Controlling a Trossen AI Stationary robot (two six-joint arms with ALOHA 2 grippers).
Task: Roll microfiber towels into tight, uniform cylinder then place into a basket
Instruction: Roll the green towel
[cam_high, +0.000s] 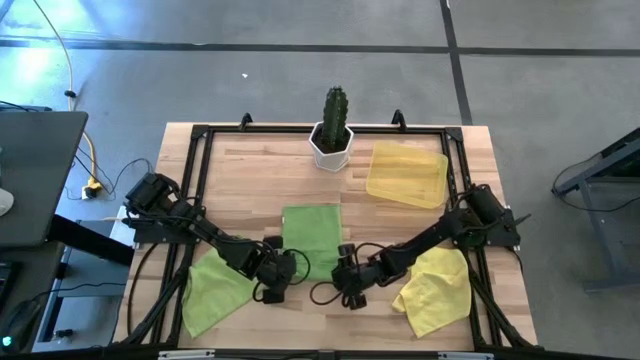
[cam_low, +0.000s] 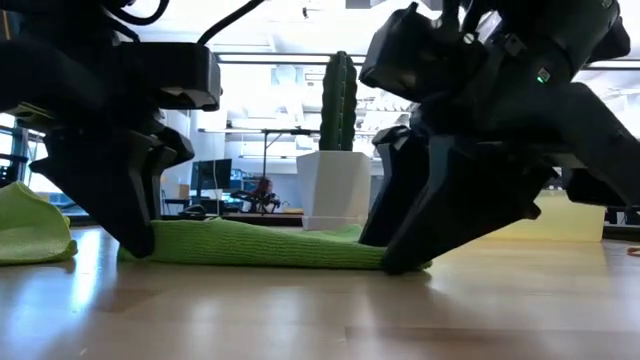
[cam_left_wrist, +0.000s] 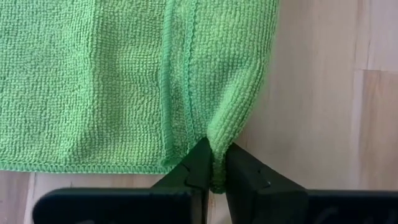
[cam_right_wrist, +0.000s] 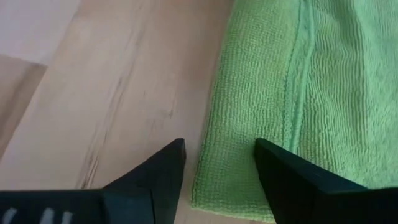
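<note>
A lime-green towel (cam_high: 312, 238), folded over, lies flat on the table's middle near the front. My left gripper (cam_high: 288, 268) is shut on its near left corner and shows in the low view (cam_low: 135, 240). My right gripper (cam_right_wrist: 217, 165) is open at the near right corner (cam_high: 338, 272), one finger on each side of the towel's folded edge (cam_right_wrist: 211, 180); whether it touches I cannot tell. A second lime-green towel (cam_high: 215, 290) lies crumpled at front left. The yellow towel (cam_high: 435, 290) lies crumpled at front right. The basket (cam_high: 408, 175) sits at back right. My left gripper pinches a raised fold (cam_left_wrist: 217, 163) of the green towel between its two fingers, at the near edge beside a hem seam. The fingers (cam_left_wrist: 194, 167) come from above, slanting down. The fold puckers up into the fingers; the towel otherwise lies flat on the table.
A white pot with a cactus (cam_high: 332, 140) stands at the back middle, just beyond the towel. A black frame (cam_high: 200, 135) runs around the table top. The second lime-green towel lies between the towel and the left rail.
</note>
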